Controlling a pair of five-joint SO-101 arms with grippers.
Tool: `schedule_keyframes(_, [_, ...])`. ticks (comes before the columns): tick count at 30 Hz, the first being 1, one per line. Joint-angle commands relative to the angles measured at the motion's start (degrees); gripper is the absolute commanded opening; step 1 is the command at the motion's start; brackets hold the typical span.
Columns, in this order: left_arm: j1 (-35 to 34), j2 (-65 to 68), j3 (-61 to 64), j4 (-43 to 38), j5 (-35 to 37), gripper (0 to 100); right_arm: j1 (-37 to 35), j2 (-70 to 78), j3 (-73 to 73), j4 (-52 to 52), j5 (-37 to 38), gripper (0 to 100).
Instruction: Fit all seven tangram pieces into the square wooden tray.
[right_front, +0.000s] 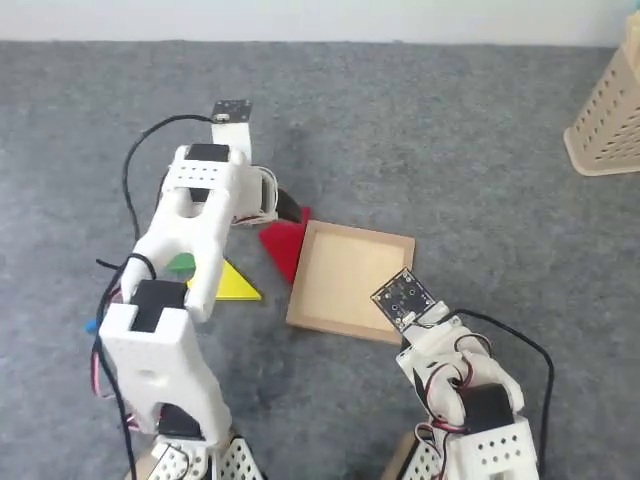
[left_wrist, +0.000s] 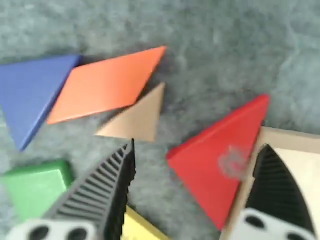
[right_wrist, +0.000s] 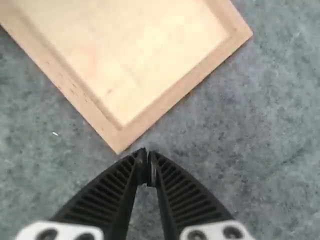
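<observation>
l gripper (left_wrist: 198, 146) spread over red triangle (left_wrist: 220, 165)

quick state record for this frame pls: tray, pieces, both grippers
tray: square wooden tray on grey carpet, no piece inside
red triangle: on the carpet, right beside the tray's edge
other pieces: blue triangle, orange parallelogram, tan triangle, green piece, yellow triangle, all outside the tray
left gripper: open, over the red triangle, holding nothing
right gripper: shut, empty, just off a tray corner
progress: nothing placed yet
</observation>
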Motion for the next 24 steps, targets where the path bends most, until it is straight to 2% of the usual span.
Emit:
schedule_keyframes(1, [0.3,2.5,-2.2,-1.3,0.5,36,0.0,-0.8,1.1,0.3,-0.4,0.8])
schedule_keyframes(10, [1.1,3.4,-0.9,0.5,-1.9,36,0.0,-0.8,1.1,0.3,-0.4,0.8])
schedule_keyframes(16, [4.6,3.3,0.7,0.7,-4.2,36,0.0,-0.8,1.1,0.3,-0.4,0.8])
schedule_keyframes(24, [4.1,3.8,0.3,-2.7,-7.7,36,0.0,-0.8,1.1,0.3,-0.4,0.8])
